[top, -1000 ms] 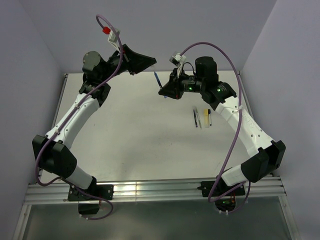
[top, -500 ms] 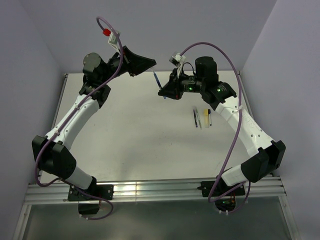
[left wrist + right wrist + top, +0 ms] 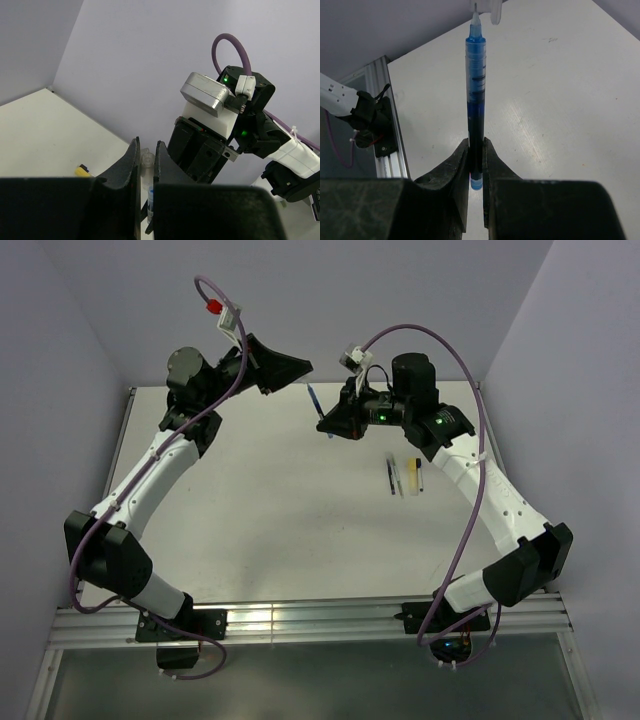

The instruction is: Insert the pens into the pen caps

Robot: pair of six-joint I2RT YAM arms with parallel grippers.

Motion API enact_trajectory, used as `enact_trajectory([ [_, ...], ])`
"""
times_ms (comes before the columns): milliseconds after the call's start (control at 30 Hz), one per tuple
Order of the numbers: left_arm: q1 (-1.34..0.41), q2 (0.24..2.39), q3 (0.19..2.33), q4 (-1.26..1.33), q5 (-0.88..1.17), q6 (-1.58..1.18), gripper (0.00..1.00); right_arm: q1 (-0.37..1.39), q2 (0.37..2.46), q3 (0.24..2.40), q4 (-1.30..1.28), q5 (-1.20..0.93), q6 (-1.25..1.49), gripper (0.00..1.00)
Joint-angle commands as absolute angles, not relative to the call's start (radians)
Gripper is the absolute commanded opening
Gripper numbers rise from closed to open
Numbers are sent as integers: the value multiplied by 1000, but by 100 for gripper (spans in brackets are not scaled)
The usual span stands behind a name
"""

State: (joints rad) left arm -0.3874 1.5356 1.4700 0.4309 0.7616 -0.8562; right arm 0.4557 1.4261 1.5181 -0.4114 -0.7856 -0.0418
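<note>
Right hand (image 3: 475,150) pinches the blue pen (image 3: 475,100), left hand (image 3: 146,150) pinches the pale cap (image 3: 147,160) — tip just beside it, above the tabletop's (image 3: 270,510) far edge — other pens (image 3: 393,476) well apart.

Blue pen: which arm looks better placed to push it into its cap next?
Probably the right. The right gripper is shut on the blue pen, whose tip points at the clear cap close ahead. The left gripper just pinches that short cap, so it can hold steady.

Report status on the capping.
Right tool shut on blue pen. Left tool shut on clear cap. Tip at cap, not in. Nothing between them.
</note>
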Motion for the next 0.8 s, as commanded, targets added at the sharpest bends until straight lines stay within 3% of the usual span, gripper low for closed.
enact_trajectory([
  [0,-390,1502,1451,483,768,-868,0,459,1394,1548,-368,-788,-37,0],
  [767,-419,1496,1419,545,795,-920,0,459,1404,1555,-368,-776,-38,0],
])
